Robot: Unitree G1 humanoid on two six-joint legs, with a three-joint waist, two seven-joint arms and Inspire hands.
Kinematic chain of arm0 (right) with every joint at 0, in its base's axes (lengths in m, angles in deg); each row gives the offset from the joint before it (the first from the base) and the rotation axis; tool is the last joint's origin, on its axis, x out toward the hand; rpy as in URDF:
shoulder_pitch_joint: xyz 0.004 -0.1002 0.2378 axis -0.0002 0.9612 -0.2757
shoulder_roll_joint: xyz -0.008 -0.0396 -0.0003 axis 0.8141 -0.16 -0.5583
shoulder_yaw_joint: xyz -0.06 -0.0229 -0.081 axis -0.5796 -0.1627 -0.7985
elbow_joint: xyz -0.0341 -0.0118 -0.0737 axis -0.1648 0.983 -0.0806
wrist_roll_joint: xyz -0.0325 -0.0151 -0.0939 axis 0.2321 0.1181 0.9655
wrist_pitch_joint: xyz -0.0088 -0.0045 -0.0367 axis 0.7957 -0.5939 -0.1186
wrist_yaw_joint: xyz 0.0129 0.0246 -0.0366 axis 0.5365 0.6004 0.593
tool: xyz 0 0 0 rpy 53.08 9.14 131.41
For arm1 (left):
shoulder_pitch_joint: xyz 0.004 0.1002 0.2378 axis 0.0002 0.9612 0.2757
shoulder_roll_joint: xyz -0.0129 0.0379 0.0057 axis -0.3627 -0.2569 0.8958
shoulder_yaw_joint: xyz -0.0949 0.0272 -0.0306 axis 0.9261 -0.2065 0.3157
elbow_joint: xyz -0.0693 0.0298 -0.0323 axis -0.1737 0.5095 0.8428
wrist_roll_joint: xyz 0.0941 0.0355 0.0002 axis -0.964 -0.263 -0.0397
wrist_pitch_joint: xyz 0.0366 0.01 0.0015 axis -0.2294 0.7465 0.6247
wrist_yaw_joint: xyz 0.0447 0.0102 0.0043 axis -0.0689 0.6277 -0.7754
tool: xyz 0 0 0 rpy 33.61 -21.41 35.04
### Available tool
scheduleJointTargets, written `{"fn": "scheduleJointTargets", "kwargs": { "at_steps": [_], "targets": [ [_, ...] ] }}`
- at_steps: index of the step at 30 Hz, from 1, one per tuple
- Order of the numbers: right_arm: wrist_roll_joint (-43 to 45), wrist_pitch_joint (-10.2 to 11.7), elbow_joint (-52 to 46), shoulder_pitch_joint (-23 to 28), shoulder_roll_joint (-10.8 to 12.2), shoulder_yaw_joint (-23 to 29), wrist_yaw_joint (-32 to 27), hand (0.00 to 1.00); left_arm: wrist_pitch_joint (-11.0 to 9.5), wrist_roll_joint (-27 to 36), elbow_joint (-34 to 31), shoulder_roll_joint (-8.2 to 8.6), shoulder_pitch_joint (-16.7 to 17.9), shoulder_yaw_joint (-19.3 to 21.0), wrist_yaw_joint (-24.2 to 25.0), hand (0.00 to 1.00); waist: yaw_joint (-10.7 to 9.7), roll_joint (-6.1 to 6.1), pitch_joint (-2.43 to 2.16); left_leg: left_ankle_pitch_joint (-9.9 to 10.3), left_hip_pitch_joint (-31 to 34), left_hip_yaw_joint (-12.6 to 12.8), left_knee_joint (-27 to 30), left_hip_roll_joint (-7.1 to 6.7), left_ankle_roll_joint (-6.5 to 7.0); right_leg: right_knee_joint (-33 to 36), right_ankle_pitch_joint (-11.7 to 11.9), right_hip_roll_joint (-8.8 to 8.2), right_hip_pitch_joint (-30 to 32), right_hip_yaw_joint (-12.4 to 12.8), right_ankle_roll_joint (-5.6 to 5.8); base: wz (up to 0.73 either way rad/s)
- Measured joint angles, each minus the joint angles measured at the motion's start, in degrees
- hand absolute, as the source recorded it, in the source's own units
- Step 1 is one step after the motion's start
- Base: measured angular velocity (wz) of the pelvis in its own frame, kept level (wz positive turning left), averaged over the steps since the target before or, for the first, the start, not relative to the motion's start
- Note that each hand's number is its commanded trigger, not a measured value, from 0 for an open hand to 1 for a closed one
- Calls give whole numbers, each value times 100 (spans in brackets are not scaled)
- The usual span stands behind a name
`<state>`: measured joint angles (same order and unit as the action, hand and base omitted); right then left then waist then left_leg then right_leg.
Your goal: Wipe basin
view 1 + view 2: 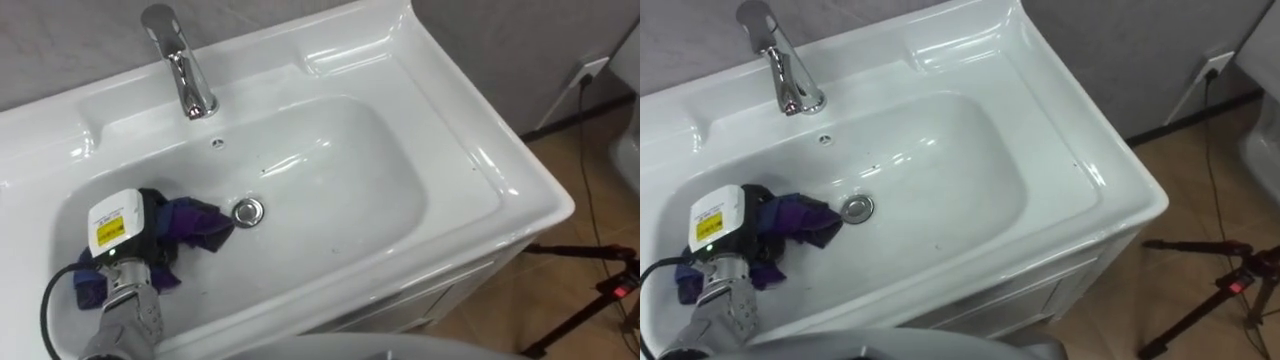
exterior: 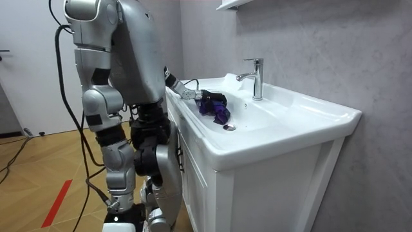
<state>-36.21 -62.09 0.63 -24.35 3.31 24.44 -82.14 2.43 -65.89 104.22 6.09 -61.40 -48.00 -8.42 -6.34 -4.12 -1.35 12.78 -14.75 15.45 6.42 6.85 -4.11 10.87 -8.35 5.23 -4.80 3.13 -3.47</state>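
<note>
A white basin (image 1: 345,150) is set in a white countertop, with a chrome drain (image 1: 248,211) at the bottom of its bowl. My left hand (image 1: 130,228) comes in from the lower left and rests in the bowl's left part, just left of the drain. Its fingers are closed on a crumpled purple cloth (image 1: 197,222), which bunches out toward the drain. The room view has me standing upright at the vanity's front, with the left hand (image 2: 212,98) over the bowl and the cloth (image 2: 221,114) hanging under it.
A chrome tap (image 1: 182,62) stands behind the bowl at the back left. A white cabinet (image 2: 270,187) carries the basin. On the right are a wall socket (image 1: 592,70) with a cable and a dark tripod (image 1: 605,285) on the wooden floor.
</note>
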Motion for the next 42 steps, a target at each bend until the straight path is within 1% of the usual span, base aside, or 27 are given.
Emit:
{"fn": "scheduleJointTargets", "kwargs": {
  "at_steps": [2, 6, 9, 11, 12, 15, 16, 18, 19, 20, 21, 22, 23, 24, 25, 26, 27, 29, 31, 32, 34, 36, 38, 39, 40, 42],
  "targets": [
    [1, -3, -91, 1, 0, -18, 8, 0, 74, -2, -2, 26, -12, 2, 8, 100, 0, 1, 0, 0, 0, -8, 26, -4, 0, -6, 0, -14, -11, -9, 0, 0],
    [-35, 27, -169, -36, 0, -75, 3, 0, 147, 1, -43, 80, -26, 29, 54, 100, 6, 0, 1, 0, 1, -19, 35, -7, 1, -14, -2, -21, -19, -23, 2, 1],
    [-187, 93, -167, -83, -33, -234, -14, 0, 185, 8, -131, 139, -33, 44, 120, 100, 16, 4, 3, 0, 1, -118, 35, -15, 1, -23, -10, -40, -28, -87, 4, 10],
    [-283, 163, -160, -117, -35, -235, -39, 0, 235, 48, -219, 197, -40, 48, 192, 100, 13, 8, 6, 0, 19, -168, 37, -28, 1, -25, -29, -73, -30, -149, 14, 20],
    [-389, 229, -160, -123, -34, -240, -53, 0, 255, 145, -300, 245, -70, 48, 254, 100, 15, 25, 17, 0, 40, -189, 36, -42, 1, -29, -56, -121, -28, -209, 26, 26],
    [-707, 360, -142, -196, -37, -380, -74, 0, 277, 450, -574, 309, -81, 46, 436, 100, 32, 58, 25, 1, 110, -322, 38, -76, 3, -39, -94, -145, -15, -297, 54, 25],
    [-868, 447, -148, -212, -29, -432, -75, 0, 283, 521, -728, 336, -102, 49, 514, 100, 41, 83, 42, 0, 138, -363, 38, -88, 3, -39, -99, -172, -20, -351, 62, 28],
    [-1074, 561, -152, -237, -7, -438, -74, 0, 302, 603, -1026, 378, -9, 69, 676, 100, 60, 115, 56, 0, 164, -477, 38, -102, 4, -50, -102, -215, -35, -414, 67, 24],
    [-1135, 660, -152, -242, 11, -437, -75, 0, 354, 607, -1271, 397, 61, 89, 785, 100, 41, 129, 63, 0, 213, -525, 45, -110, 4, -106, -100, -220, -39, -493, 71, 28],
    [-1203, 756, -150, -234, 29, -437, -78, 0, 397, 622, -1550, 412, 106, 91, 901, 100, 27, 157, 106, -1, 249, -571, 49, -119, 5, -130, -93, -222, -45, -529, 80, 29],
    [-1249, 781, -146, -237, 36, -438, -83, 0, 397, 624, -1649, 421, 111, 90, 934, 100, 33, 167, 142, -1, 270, -620, 49, -124, 6, -133, -92, -226, -54, -561, 81, 33],
    [-1374, 830, -138, -243, 56, -439, -91, 0, 414, 630, -1860, 433, 116, 91, 1022, 100, 36, 156, 156, -2, 332, -675, 64, -134, 7, -148, -92, -241, -70, -627, 86, 29],
    [-1507, 860, -120, -246, 94, -444, -90, 0, 407, 634, -2083, 435, 119, 91, 1092, 100, 54, 187, 178, -2, 381, -729, 98, -141, 7, -201, -84, -251, -70, -649, 94, 29],
    [-1567, 879, -113, -248, 109, -444, -88, 0, 406, 638, -2186, 438, 123, 91, 1109, 100, 63, 197, 180, -2, 416, -758, 103, -141, 8, -226, -77, -249, -67, -653, 97, 17],
    [-1613, 898, -140, -248, 134, -442, -69, 0, 407, 646, -2418, 438, 148, 92, 1130, 100, 92, 211, 184, -2, 446, -768, 103, -142, 8, -226, -77, -248, -33, -664, 98, 6],
    [-1654, 967, -156, -255, 162, -442, -48, 0, 405, 659, -2661, 440, 151, 92, 1132, 100, 105, 212, 182, -2, 473, -771, 103, -143, 8, -228, -76, -250, -11, -702, 98, 4],
    [-1679, 996, -158, -265, 177, -444, -45, 0, 399, 677, -2756, 439, 149, 92, 1131, 100, 104, 209, 183, -2, 497, -774, 102, -146, 8, -228, -76, -264, -12, -741, 99, 8],
    [-1773, 1088, -163, -284, 206, -489, -43, 0, 354, 810, -2947, 443, 121, 92, 1131, 100, 97, 173, 163, -2, 518, -769, 103, -151, 7, -228, -77, -280, -18, -793, 101, 7],
    [-1897, 1218, -153, -318, 211, -749, -48, 0, 326, 970, -3179, 450, 99, 91, 1130, 100, 100, 146, 149, -2, 512, -770, 104, -151, 8, -228, -77, -286, -25, -798, 101, 0],
    [-1992, 1297, -147, -319, 211, -856, -50, 0, 268, 1062, -3265, 473, 100, 89, 1130, 100, 102, 145, 150, -2, 509, -771, 104, -150, 8, -228, -77, -303, -32, -803, 101, 3],
    [-2018, 1386, -136, -317, 223, -907, -51, 0, 222, 1090, -3425, 519, 112, 89, 1132, 100, 100, 154, 156, -2, 508, -775, 104, -151, 8, -228, -77, -305, -36, -812, 101, 4],
    [-2037, 1406, -137, -323, 232, -905, -50, 0, 211, 1150, -3680, 544, 131, 83, 1135, 100, 104, 165, 162, -2, 519, -780, 105, -151, 8, -228, -77, -310, -32, -843, 101, 8],
    [-2073, 1446, -45, -335, 237, -896, -44, 0, 197, 1152, -4191, 541, 133, 84, 1132, 100, 88, 176, 168, -2, 523, -787, 104, -153, 8, -233, -77, -312, -24, -885, 102, 8],
    [-2089, 1447, -19, -337, 237, -897, -42, 0, 164, 1152, -4298, 540, 133, 84, 1126, 100, 86, 175, 167, -3, 520, -786, 104, -154, 8, -233, -78, -312, -30, -885, 103, 0],
    [-2114, 1446, 32, -373, 240, -897, -34, 0, 86, 1150, -4425, 541, 125, 85, 1115, 100, 92, 167, 162, -3, 518, -783, 105, -154, 9, -233, -79, -311, -49, -882, 104, 0],
    [-2115, 1440, 86, -383, 245, -898, -21, 0, 21, 1149, -4479, 541, 114, 85, 1101, 100, 85, 162, 160, -4, 507, -779, 122, -155, 10, -240, -80, -310, -70, -875, 105, 0]
  ]
}}
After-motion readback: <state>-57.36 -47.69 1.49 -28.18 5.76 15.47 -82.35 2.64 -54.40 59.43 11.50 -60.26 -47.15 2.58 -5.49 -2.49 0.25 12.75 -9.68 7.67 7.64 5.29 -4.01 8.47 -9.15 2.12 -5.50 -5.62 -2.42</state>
